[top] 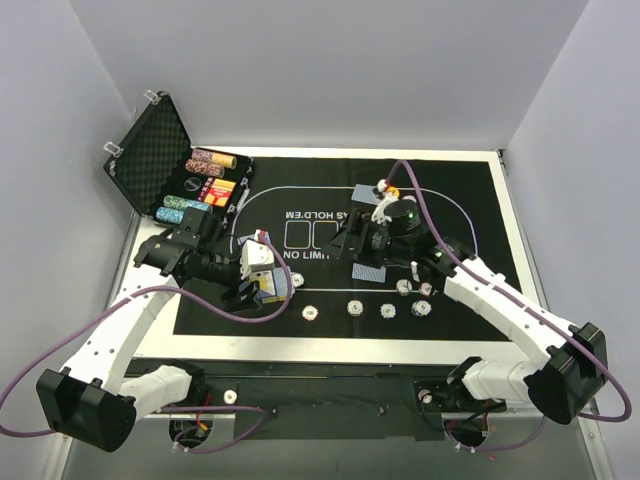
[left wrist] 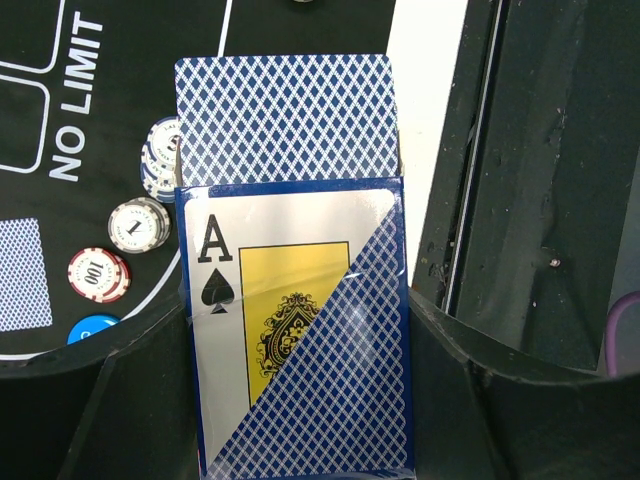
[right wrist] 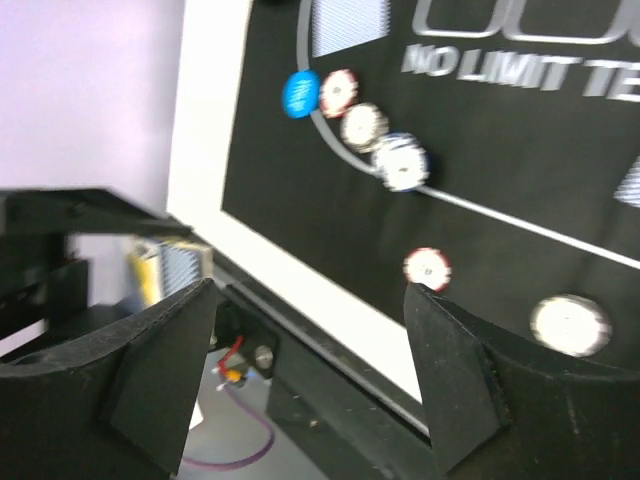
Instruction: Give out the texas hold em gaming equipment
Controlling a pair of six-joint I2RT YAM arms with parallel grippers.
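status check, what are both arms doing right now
Left gripper shut on card box, blue-backed cards poking out the top. Right gripper open, empty, over the mat. Chips laid along the mat's near line. Nothing blocking.

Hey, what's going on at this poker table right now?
The left gripper holds a card box with a blue-backed deck sticking out of it. The right gripper hangs open and empty above the felt mat. A loose card lies face down on the mat, and poker chips sit along its near edge.
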